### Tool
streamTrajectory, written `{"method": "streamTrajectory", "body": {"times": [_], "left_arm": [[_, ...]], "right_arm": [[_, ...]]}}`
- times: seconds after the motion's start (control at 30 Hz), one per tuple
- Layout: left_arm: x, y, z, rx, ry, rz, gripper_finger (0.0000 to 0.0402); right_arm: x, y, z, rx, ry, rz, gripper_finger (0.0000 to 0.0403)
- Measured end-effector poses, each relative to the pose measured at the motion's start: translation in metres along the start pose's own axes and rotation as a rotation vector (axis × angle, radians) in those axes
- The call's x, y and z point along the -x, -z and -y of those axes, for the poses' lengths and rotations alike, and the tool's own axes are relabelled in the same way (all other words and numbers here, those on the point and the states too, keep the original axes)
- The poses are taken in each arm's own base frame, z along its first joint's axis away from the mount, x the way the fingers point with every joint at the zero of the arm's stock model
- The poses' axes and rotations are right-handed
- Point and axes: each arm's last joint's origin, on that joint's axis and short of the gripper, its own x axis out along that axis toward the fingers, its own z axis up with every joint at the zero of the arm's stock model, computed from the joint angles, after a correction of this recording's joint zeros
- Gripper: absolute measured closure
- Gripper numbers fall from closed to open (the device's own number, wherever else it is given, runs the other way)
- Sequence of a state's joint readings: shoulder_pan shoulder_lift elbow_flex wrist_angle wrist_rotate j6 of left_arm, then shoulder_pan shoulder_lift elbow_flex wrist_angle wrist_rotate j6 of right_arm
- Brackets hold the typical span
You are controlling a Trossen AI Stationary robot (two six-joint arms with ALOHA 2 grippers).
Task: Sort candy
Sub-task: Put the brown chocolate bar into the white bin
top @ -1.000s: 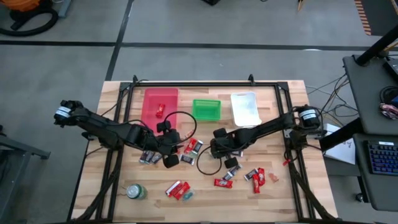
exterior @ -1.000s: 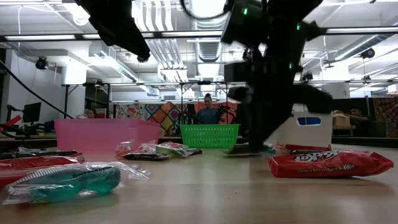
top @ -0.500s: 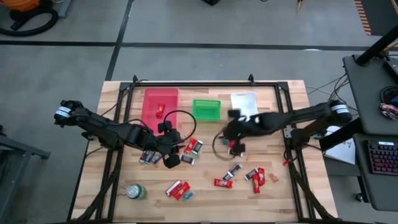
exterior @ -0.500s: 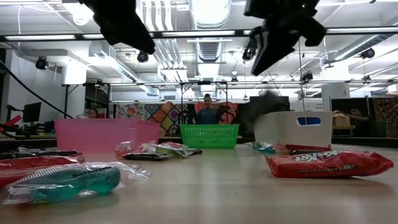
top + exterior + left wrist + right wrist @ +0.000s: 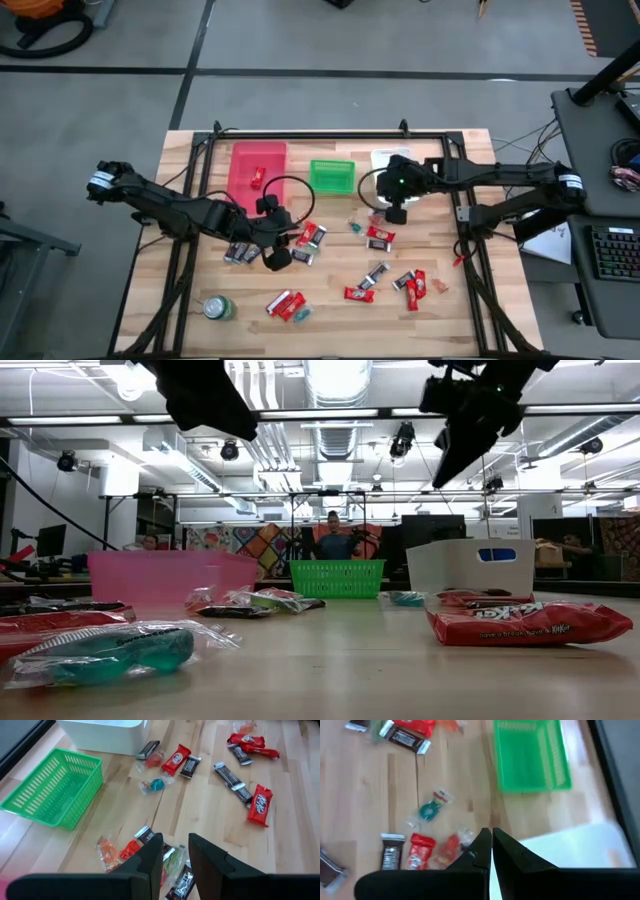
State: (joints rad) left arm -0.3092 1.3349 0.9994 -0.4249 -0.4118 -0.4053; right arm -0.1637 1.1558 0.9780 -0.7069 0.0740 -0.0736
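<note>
Low view: red wrapper (image 5: pixel 530 622) near front reads "KitKat", lying on worktop (image 5: pixel 340 670). Candy (image 5: pixel 300 240) scattered mid-worktop before pink, green, white bins. Right end effector (image 5: pixel 396 213) closed, empty, beside white bin (image 5: pixel 394 172). Left end effector (image 5: pixel 280 255) part-open above candy pile, gripping nothing.

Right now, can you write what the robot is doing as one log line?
task: sort candy | right hand: shut, over white bin | left hand: above candy pile, empty
</note>
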Motion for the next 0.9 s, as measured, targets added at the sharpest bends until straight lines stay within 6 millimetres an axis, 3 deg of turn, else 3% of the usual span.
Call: {"method": "streamTrajectory", "body": {"times": [0.17, 0.43, 0.63, 0.9], "left_arm": [[0.0, -0.001, 0.0, 0.0, 0.003, 0.007, 0.0325], [0.0, -0.001, 0.001, 0.003, 0.005, 0.013, 0.0325], [0.0, -0.002, 0.001, 0.005, 0.008, 0.019, 0.0325], [0.0, -0.002, 0.001, 0.006, 0.009, 0.021, 0.0325]], "right_arm": [[-0.007, 0.016, -0.015, -0.15, -0.028, -0.146, 0.0394], [-0.032, 0.059, -0.046, -0.123, -0.048, -0.285, 0.0394], [-0.053, 0.087, -0.063, -0.111, 0.07, -0.196, 0.0394], [-0.068, 0.111, -0.07, -0.194, 0.246, -0.041, 0.0394]]}}
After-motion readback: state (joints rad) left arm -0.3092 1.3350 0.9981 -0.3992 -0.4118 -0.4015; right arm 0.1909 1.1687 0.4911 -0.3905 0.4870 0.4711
